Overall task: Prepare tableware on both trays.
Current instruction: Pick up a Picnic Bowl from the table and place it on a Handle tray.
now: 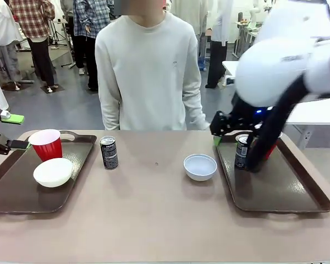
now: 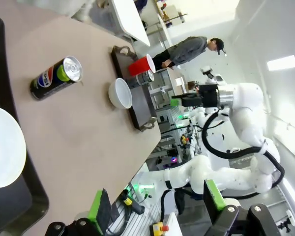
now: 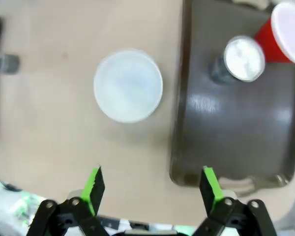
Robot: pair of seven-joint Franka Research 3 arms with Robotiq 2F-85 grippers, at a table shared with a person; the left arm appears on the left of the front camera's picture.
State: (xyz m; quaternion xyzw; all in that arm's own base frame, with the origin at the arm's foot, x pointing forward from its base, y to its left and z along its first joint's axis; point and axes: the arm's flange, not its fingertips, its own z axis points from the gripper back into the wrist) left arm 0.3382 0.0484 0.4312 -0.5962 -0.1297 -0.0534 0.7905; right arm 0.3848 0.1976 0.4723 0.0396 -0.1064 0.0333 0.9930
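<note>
Glossy rimmed tray (image 1: 280, 195), round pale bowl (image 1: 200, 166)

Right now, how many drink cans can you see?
2. One black can stands on the bare table beside the left tray; the other can stands on the right tray, next to a red cup.

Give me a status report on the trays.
Left gripper, right gripper open, empty. Left tray: red cup, white bowl. Right tray: second cup, can. Loose can, white bowl on table. Nothing blocking them.
</note>
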